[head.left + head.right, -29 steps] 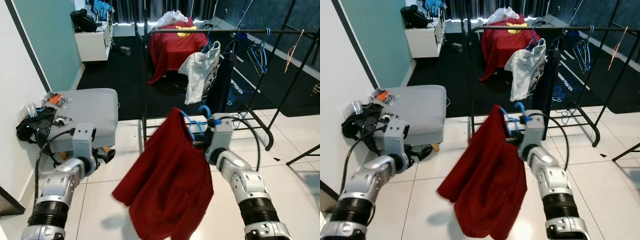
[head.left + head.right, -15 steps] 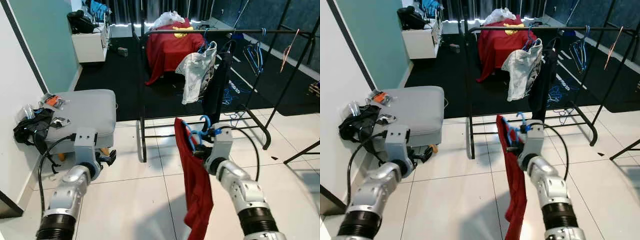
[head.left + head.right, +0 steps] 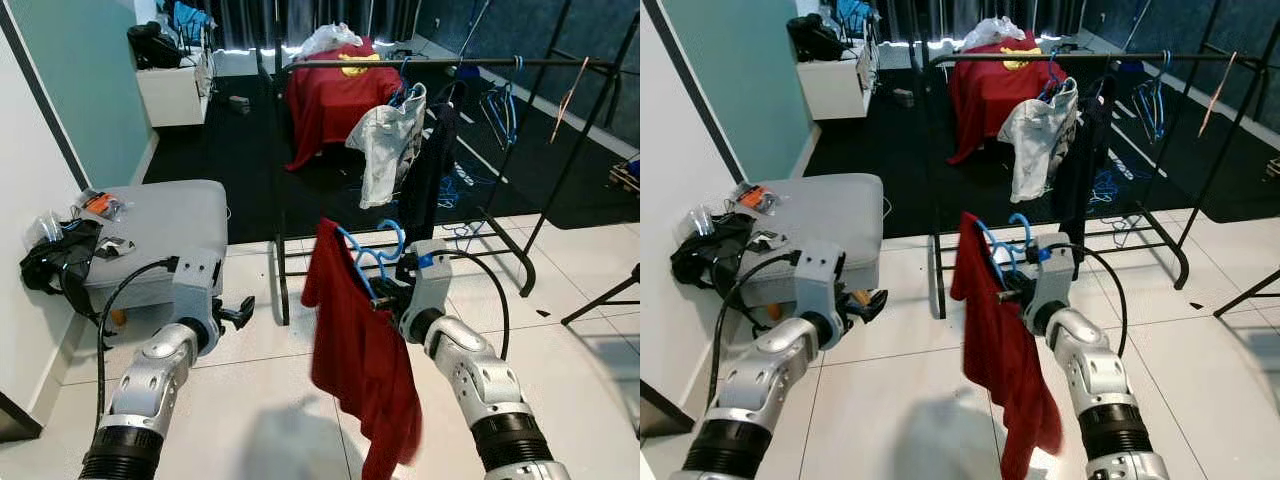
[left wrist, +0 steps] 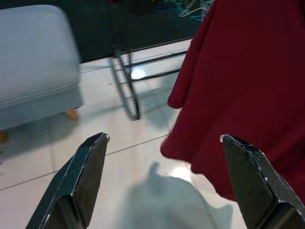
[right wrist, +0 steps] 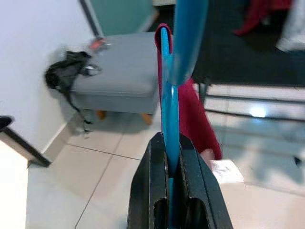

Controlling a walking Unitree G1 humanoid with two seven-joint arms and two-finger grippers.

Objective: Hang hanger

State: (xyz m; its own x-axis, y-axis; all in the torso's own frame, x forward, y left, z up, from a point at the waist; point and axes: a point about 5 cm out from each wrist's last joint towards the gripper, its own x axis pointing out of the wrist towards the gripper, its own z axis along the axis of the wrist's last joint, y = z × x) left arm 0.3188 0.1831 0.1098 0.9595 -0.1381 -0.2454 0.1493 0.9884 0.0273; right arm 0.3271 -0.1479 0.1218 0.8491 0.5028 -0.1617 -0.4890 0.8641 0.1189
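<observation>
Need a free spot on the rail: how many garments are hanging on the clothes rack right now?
2: a white shirt and a black garment beside it, mid-rail on the rack. More may hide behind them. The red shirt is on the hanger in the right claw.

**Colours in the room**

The hanger [image 3: 365, 262] is bright blue, and the shirt [image 3: 360, 355] draped on it is dark red. The right gripper [image 5: 170, 188] pinching the blue bar is black; the left gripper [image 4: 167, 183] is black too, on a silver arm. The clothes rack [image 3: 440, 63] is black, carrying a white patterned garment [image 3: 388, 140], a black garment [image 3: 428, 170] and blue hangers [image 3: 500, 100]. A red cloth [image 3: 325, 95] behind bears a yellow mark. The ottoman [image 3: 165, 225] is grey, the floor [image 3: 250, 400] white tile, the wall [image 3: 80, 90] teal.
</observation>
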